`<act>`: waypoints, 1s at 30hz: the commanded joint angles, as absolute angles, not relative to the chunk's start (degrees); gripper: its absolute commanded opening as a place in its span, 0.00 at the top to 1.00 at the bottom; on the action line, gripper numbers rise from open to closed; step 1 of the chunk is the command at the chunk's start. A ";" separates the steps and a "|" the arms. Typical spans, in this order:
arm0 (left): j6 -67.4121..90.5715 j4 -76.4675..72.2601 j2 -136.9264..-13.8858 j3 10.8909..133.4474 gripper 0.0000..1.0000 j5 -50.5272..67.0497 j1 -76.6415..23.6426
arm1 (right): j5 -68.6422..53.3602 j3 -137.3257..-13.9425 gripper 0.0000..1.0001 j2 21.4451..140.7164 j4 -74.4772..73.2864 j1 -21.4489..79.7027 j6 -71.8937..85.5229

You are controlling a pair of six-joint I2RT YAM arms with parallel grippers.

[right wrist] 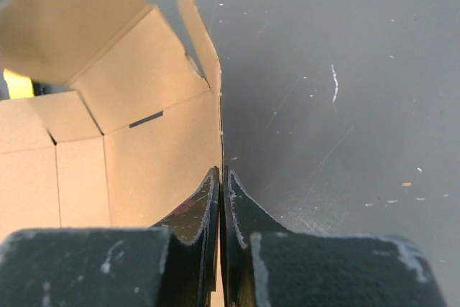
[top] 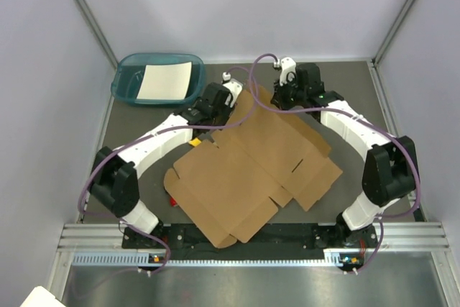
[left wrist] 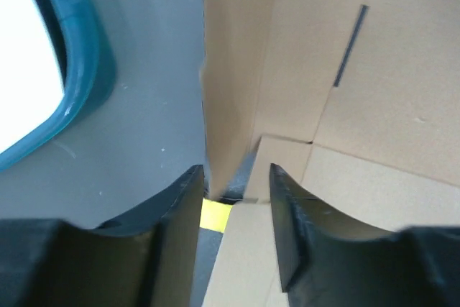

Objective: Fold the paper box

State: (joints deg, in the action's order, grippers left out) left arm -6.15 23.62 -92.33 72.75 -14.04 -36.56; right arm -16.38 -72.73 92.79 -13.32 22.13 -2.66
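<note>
Tightly, right tool (right wrist: 221, 175) pinches paper box (right wrist: 154, 163) edge.

LAYOUT | I see the paper box (top: 251, 170) lying mid-bench (top: 359, 106) between both arms | tray (top: 126, 88) at far left, near the box but apart | sheet (top: 165, 80) in tray | left gripper (left wrist: 236, 177) straddles the box's far-left wall | right gripper (right wrist: 223, 177) at its far edge

I'm looking into a robotics lab test cell. Plain white panels (top: 244, 5) box in a grey table (top: 359, 84), and an aluminium rail (top: 431, 239) carries the left arm (top: 154, 141) and right arm (top: 352, 127).
</note>
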 commanded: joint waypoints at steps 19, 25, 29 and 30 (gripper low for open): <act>-0.80 2.38 -86.30 75.67 0.03 20.77 -29.45 | -27.68 -65.66 1.00 83.24 -13.18 21.27 1.93; 2.46 -2.46 -92.28 76.90 0.02 35.76 -23.91 | -32.24 -64.51 1.00 79.54 -14.68 19.08 2.72; 5.70 -6.83 -95.09 76.82 0.02 44.18 -20.84 | -36.47 -65.39 1.00 79.54 -15.56 17.41 3.87; 7.28 -8.86 -95.27 76.03 0.01 45.69 -20.22 | -36.91 -65.48 1.00 79.45 -15.64 17.14 4.04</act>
State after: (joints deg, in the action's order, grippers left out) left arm 2.28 1.15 -94.72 74.89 32.67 -22.52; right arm -31.11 -64.10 81.36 -15.62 18.87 2.63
